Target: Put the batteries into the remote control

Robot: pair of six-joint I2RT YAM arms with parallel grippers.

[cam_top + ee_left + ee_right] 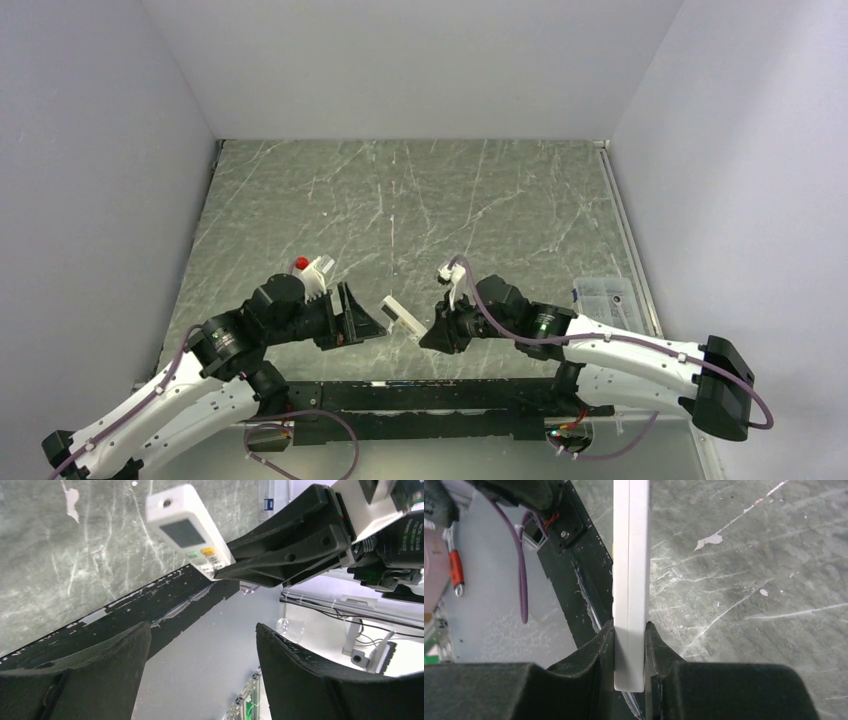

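Note:
The remote control (401, 315) is a slim white bar held above the table's front edge, between the two arms. My right gripper (432, 332) is shut on one end of it. The right wrist view shows the remote (630, 570) edge-on, clamped between the fingers of the right gripper (630, 652). In the left wrist view the remote (187, 530) shows its screen and coloured buttons. My left gripper (368, 318) is open and empty just left of the remote, not touching it; its fingers (115, 655) stand wide apart. No batteries are in view.
A clear plastic case (605, 300) lies at the table's right edge. The black mounting rail (430, 395) runs along the front edge. White walls close in the left, right and back sides.

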